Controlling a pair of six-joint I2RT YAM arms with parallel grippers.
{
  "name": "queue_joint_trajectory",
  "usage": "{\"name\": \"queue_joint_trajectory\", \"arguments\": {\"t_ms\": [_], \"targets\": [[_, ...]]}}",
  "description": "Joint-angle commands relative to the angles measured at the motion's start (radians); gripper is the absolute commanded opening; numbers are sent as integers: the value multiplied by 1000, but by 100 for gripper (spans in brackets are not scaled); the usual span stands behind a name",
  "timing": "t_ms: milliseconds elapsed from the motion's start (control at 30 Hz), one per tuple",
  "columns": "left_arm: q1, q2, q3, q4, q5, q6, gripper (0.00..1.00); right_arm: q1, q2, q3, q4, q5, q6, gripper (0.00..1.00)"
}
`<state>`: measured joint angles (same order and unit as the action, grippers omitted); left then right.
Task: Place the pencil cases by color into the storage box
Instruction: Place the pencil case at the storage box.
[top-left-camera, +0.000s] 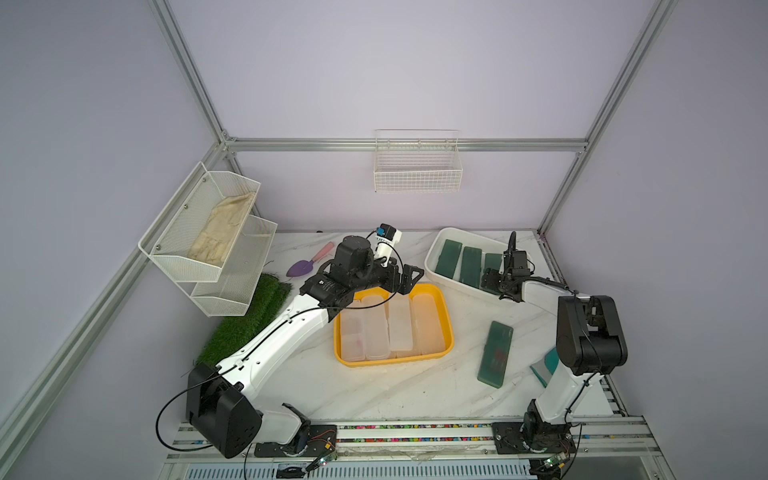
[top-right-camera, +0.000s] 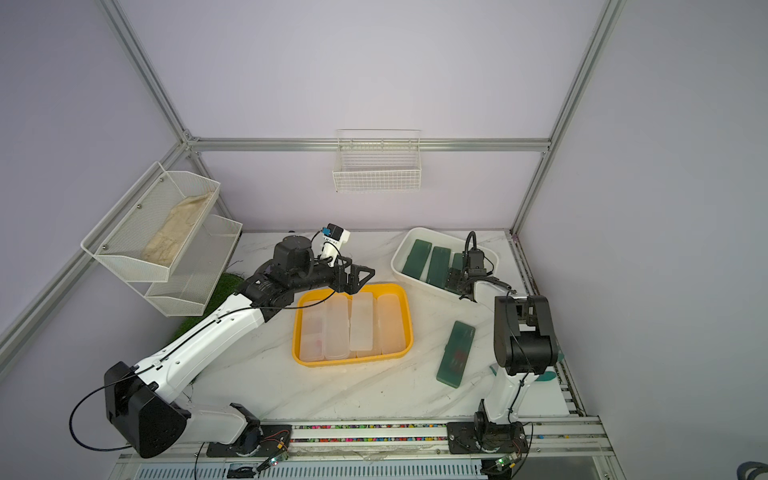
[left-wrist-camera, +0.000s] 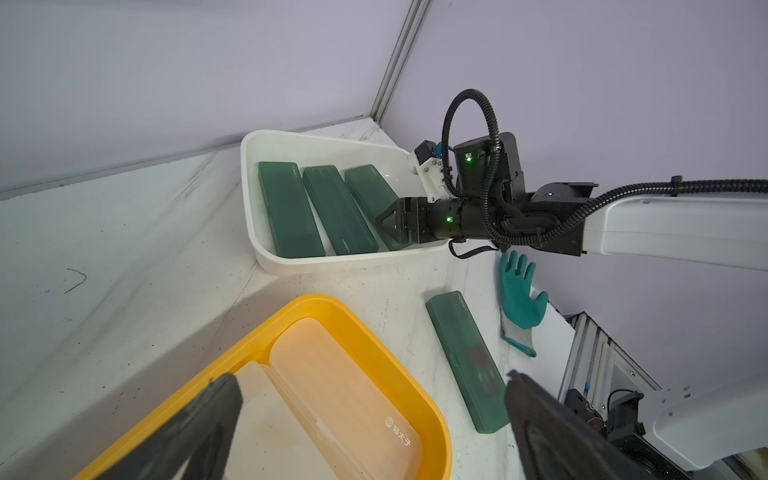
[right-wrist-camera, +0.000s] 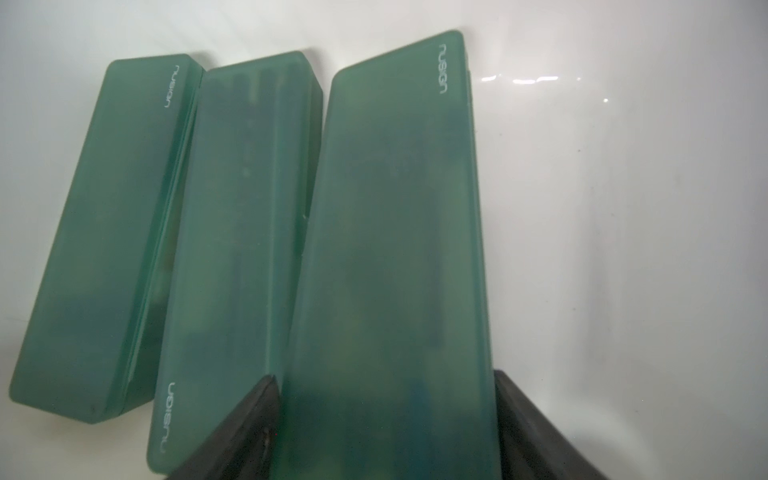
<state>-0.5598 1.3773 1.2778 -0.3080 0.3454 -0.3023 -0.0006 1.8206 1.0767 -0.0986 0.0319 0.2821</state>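
Four frosted clear-white pencil cases (top-left-camera: 426, 324) lie side by side in a yellow tray (top-left-camera: 392, 364). My left gripper (left-wrist-camera: 370, 378) hangs open over the tray's far end (top-left-camera: 406, 276), holding nothing. The white storage box (top-left-camera: 457, 283) at the back right holds three dark green pencil cases. Two lie free (right-wrist-camera: 112, 232) (right-wrist-camera: 237, 249). My right gripper (right-wrist-camera: 384, 376) is shut on the near end of the third (right-wrist-camera: 395, 249), inside the box (top-left-camera: 490, 282). Another green case (top-left-camera: 495, 353) lies on the table in front of the box.
A teal glove (left-wrist-camera: 519, 299) lies by the right arm's base. At the back left lies a purple trowel (top-left-camera: 305, 264), with a grass mat (top-left-camera: 249, 324) at the left edge. A mesh shelf (top-left-camera: 208, 232) overhangs the mat. A wire basket (top-left-camera: 417, 166) hangs on the back wall.
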Motion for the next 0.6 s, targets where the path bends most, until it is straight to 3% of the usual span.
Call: {"name": "queue_joint_trajectory", "arguments": {"t_ms": [0, 567], "targets": [[-5, -28, -21, 41, 14, 12, 100, -8, 21, 35, 52, -9, -34, 59], [-6, -24, -33, 53, 25, 0, 100, -9, 93, 53, 74, -152, -11, 63]]}}
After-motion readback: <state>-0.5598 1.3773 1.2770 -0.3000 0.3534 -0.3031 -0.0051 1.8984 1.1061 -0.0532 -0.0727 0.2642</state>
